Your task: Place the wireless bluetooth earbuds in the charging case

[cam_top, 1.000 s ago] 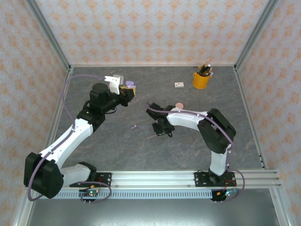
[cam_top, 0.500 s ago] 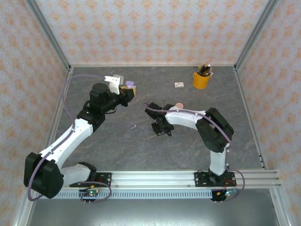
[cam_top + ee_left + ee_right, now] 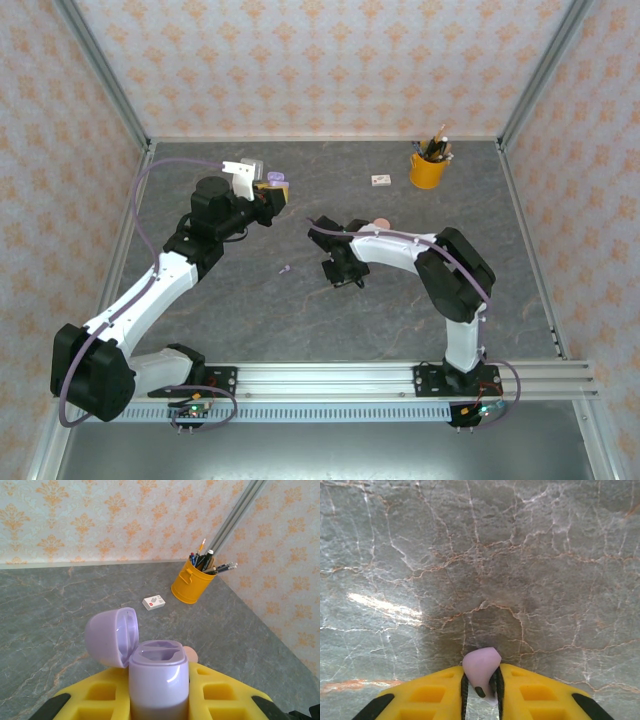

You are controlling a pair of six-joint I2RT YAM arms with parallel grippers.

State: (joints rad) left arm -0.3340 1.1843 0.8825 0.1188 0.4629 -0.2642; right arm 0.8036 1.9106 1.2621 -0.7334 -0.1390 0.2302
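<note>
Yellow fingers of the right gripper (image 3: 480, 682) are clamped on a lilac earbud (image 3: 481, 664). Its rounded end pokes out past the tips and the rest is pinched in the narrow slot between the pads. The grip sits low on the bud, presumably so the free end can lead into a socket. Beneath it is bare grey marble table (image 3: 545, 555), so this arm hovers over open tabletop, well apart from its target. The left gripper (image 3: 159, 700) is closed on the lilac charging case (image 3: 159, 672), held upright with the hinged lid (image 3: 112, 636) swung open to one side and both wells facing up, apparently empty. This reads as a presenting pose, offering the mouth to the other arm. A second lilac earbud (image 3: 285, 269) lies loose on the table between the two arms, nearer the right gripper. Just beyond the held case a pale pink round thing (image 3: 190, 654) peeps out; it is partly hidden and possibly another case. Further back are a small white box (image 3: 154, 602) and a yellow pencil pot (image 3: 191, 582). Judgement: one bud picked, not yet inserted; the carry across to the case and the alignment over a well are both outstanding.
</note>
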